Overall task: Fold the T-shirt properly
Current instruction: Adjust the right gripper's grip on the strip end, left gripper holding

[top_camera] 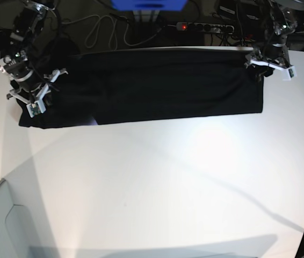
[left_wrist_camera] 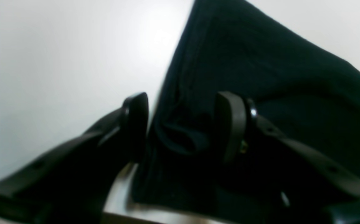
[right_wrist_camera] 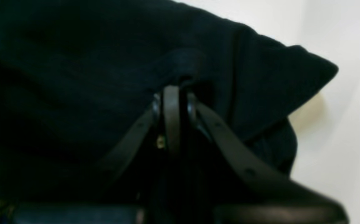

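— So where's the T-shirt [top_camera: 163,83]?
— Stretched in a long black band along the far edge of the white table [top_camera: 157,188].
— And the grippers?
— The right gripper [right_wrist_camera: 175,93] is pinched tight on a fold of cloth; the left gripper [left_wrist_camera: 181,124] stands spread, a bunched edge between its jaws.

A robotics lab or test bench — a wide white table [top_camera: 157,183] serves as the work surface, with a red-lit power strip [top_camera: 203,27], loose cables [top_camera: 101,29] and dark equipment crowding its far edge — nothing domestic shows.
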You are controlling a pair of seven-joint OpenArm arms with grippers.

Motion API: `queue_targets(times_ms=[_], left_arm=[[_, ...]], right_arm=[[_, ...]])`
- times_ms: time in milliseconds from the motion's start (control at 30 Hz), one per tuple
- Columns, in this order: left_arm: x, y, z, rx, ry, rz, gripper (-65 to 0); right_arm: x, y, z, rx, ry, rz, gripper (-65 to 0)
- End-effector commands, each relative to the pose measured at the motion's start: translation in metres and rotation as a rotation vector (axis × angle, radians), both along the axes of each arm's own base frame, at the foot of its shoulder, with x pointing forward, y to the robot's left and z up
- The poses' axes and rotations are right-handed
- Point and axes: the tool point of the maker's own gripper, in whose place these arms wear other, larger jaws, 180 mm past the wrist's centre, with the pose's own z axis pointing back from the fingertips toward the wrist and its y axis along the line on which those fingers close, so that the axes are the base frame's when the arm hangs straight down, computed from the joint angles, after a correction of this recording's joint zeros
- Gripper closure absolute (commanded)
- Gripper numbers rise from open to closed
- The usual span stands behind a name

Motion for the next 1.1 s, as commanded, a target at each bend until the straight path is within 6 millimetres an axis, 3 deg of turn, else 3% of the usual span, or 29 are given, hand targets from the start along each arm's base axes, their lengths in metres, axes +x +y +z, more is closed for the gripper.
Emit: queue_targets(times_ms=[0, 133, 400, 633, 833, 967, 1067], left_arm=[[0.005, 0.003, 0.009, 0.014, -0.035, -0.003, -32.7], [0.005, 0.004, 0.009, 0.015, -0.035, -0.004, -32.7], [0.005, 0.004, 0.009, 0.016, -0.035, -0.005, -32.7], [0.006, 0.004, 0.01, 0.016, -0.038, -0.005, -32.7], [0.007, 0.003, 0.009, 0.012, -0.039, -0.002, -32.7], [0.008, 0.001, 0.009, 0.007, -0.042, -0.004, -32.7], [0.008, 0.001, 0.009, 0.005, -0.042, -0.003, -32.7]], right_arm=[[0.007, 0.0, 0.007, 0.006, -0.035, 0.025, -0.2], [0.01, -0.008, 0.008, -0.012, -0.033, 0.028, -4.0], [0.007, -0.028, 0.014, -0.027, -0.048, -0.033, -27.8], [0.004, -0.036, 0.041, -0.061, -0.118, -0.092, -30.2], [-0.007, -0.001, 0.052, -0.046, -0.142, -0.042, -30.5], [-0.015, 0.03, 0.038, 0.005, -0.099, 0.026, -30.5], [-0.023, 0.046, 0.016, 0.053, -0.038, 0.061, -30.5]])
